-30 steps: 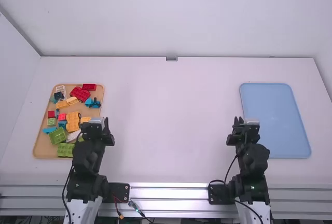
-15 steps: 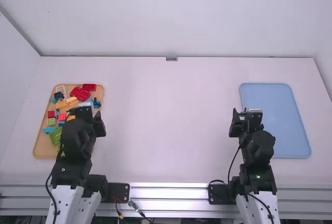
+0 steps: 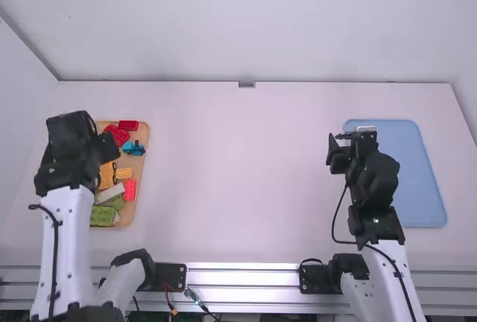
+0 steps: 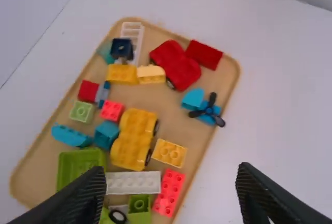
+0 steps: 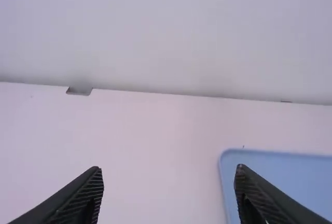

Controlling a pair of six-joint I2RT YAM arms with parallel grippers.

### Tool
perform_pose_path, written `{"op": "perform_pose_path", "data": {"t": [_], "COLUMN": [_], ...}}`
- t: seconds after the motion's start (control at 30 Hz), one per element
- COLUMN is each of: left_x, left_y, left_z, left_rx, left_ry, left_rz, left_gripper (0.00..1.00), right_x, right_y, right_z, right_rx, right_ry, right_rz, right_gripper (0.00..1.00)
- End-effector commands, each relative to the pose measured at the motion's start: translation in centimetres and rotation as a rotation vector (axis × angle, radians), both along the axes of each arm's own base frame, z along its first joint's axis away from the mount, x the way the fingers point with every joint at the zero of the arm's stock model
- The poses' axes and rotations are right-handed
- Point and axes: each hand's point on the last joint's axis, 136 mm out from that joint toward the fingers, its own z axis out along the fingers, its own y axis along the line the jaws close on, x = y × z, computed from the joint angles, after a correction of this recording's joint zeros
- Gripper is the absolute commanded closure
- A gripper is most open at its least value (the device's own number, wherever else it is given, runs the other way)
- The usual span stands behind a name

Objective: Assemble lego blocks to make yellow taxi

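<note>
1. White worktop (image 3: 238, 180).
2. Left gripper (image 4: 171, 172), spread: shifted leftward since earlier; yellow wheeled block (image 4: 133, 138), in tray (image 4: 229, 73), can likely be approached.
3. Right gripper (image 5: 168, 170): spread.

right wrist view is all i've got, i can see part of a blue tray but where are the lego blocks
Observer: In the high view, the lego blocks are in a tan tray on the left arm's side of the table.
Operator: ok, is one of them already being held over there
Observer: No, in the left wrist view the left gripper is open, with nothing gripped between its fingers.
</note>
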Motion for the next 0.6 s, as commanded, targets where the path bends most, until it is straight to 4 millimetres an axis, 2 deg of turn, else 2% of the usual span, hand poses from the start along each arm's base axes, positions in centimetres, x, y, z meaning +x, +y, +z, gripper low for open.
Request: {"op": "perform_pose_path", "data": {"t": [0.0,0.1,0.3,0.43,0.57], "left_x": [0.6,0.8,0.9,0.2,0.1], "left_y": [2.2,4.2,6.8,8.7,9.9], "left_z": [1.0,1.0,-0.2,-1.6,-3.8], "left_rx": [-0.013,0.003,-0.047,-0.103,-0.129], "left_ry": [-0.001,0.049,0.173,0.249,0.356], "left_rz": [0.057,0.057,-0.022,0.025,-0.029], "left_gripper": [0.27,0.22,0.13,0.09,0.05], "right_x": [1.1,2.0,4.0,5.0,5.7], "right_y": [0.4,0.5,0.7,1.3,1.8], "right_z": [2.1,2.5,3.0,3.3,3.7], "right_rx": [-0.010,-0.015,-0.025,-0.024,-0.020], "right_ry": [-0.032,-0.028,-0.012,-0.008,-0.015], "right_rz": [0.019,0.025,0.037,0.065,0.097], "right_gripper": [0.27,0.22,0.13,0.09,0.05]}}
